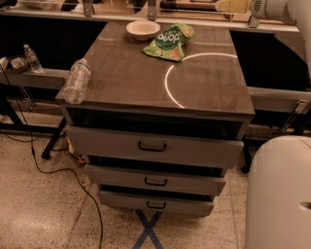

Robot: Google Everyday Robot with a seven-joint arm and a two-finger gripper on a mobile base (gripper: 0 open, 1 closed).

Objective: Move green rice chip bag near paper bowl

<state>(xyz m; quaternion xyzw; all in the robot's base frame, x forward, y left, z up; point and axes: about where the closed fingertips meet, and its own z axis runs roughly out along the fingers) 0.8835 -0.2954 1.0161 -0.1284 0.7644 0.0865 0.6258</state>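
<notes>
The green rice chip bag [170,42] lies flat on the far part of the grey cabinet top [146,82], its dark green label facing up. The cream paper bowl [143,29] stands just left of it, close by and near the back edge. My gripper [232,6] is at the top right of the camera view, raised above the back edge of the cabinet and well to the right of the bag. It touches neither the bag nor the bowl.
A clear plastic water bottle [75,80] lies at the cabinet's front left corner. A smaller bottle [33,58] stands on a low shelf to the left. Drawers [151,146] face me, a cable [53,170] runs over the floor, and my robot's body [279,194] fills the lower right.
</notes>
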